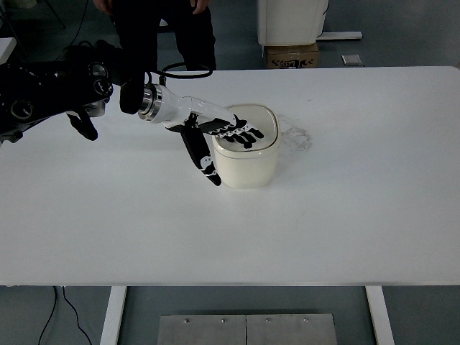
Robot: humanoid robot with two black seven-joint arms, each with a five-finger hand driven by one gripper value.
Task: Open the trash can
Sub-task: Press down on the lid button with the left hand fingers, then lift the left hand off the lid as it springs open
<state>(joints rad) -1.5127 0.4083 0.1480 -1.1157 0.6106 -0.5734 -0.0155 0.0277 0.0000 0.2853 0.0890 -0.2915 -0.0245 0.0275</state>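
A cream, rounded-square trash can [251,167] stands near the middle of the white table [323,215]. My left arm comes in from the left edge, and its hand [228,142] rests on top of the can. The black fingers [243,134] lie spread across the lid [267,119]. The thumb [208,171] hangs down the can's left side. The hand grasps nothing. I cannot tell whether the lid is pressed in under the fingers. The right arm is out of view.
A person in dark clothes [169,32] stands at the far edge of the table, behind my arm. A cardboard box [292,55] and a white unit [295,20] stand on the floor beyond the table.
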